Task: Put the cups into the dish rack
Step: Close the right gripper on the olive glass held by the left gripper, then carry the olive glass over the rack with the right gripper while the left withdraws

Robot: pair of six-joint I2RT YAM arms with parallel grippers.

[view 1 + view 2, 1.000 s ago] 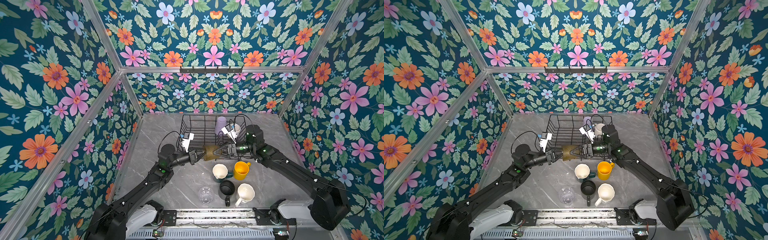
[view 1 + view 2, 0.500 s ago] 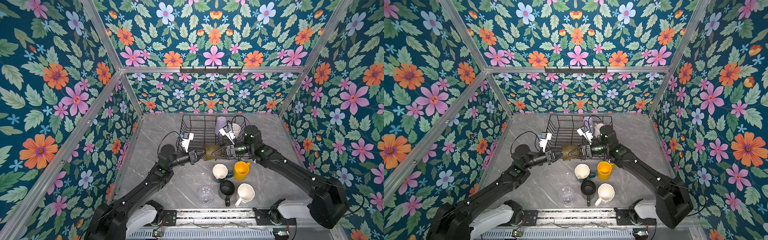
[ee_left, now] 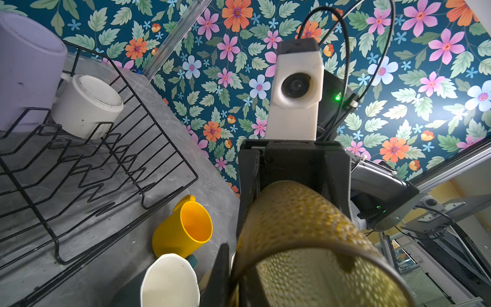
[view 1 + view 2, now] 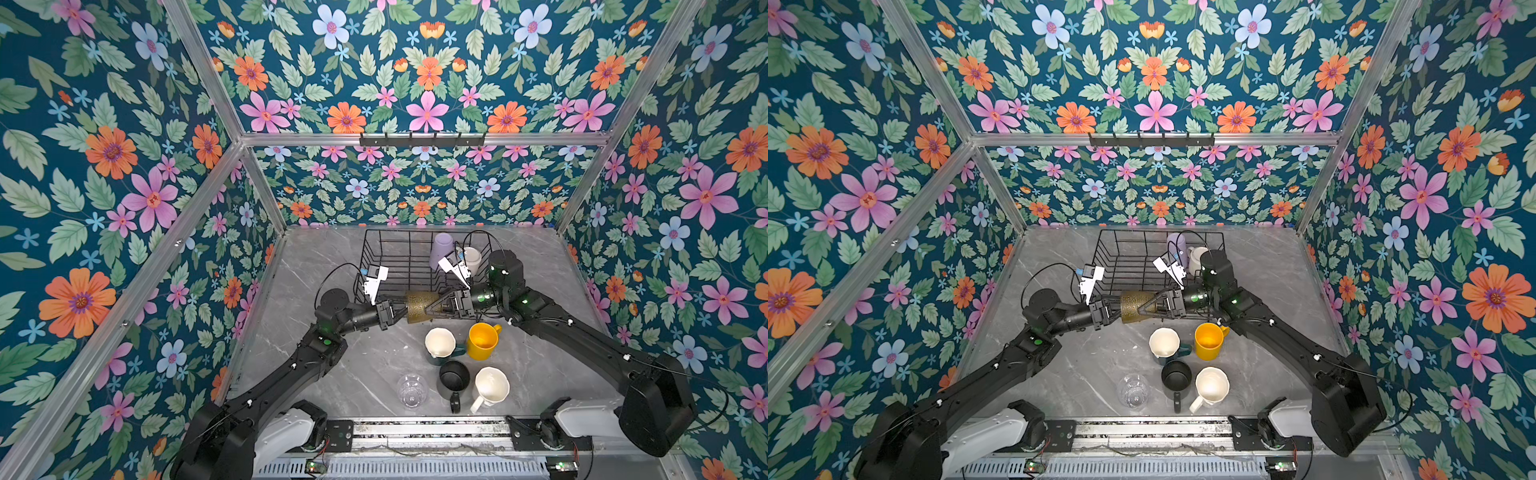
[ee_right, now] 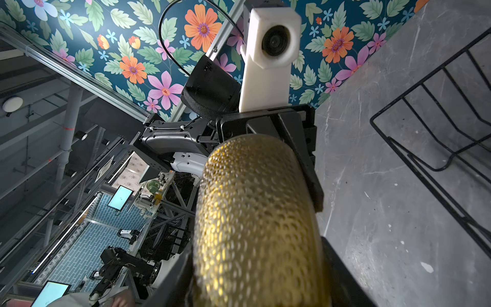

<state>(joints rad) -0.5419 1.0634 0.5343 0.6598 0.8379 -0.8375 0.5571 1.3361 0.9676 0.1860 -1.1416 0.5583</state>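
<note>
Sideways, the dimpled olive-amber glass (image 4: 417, 306) hangs between both arms, just in front of the black wire dish rack (image 4: 395, 245). The left tool (image 4: 398, 312) is pinched tight on its rim end. The right tool (image 4: 434, 307) straddles the other end, jaws partly apart; whether its pads press the glass is hard to tell. In the rack sit an inverted lavender tumbler (image 4: 440, 249) and a white mug (image 4: 471, 258). A glossy yellow mug (image 4: 482, 341) stands on the grey marbled worktop (image 4: 332, 374).

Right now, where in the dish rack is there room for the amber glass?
The dish rack is bare across its left half, between its left wall and the lavender tumbler. The back right corner is crowded: the tumbler and the white mug stand together.
</note>
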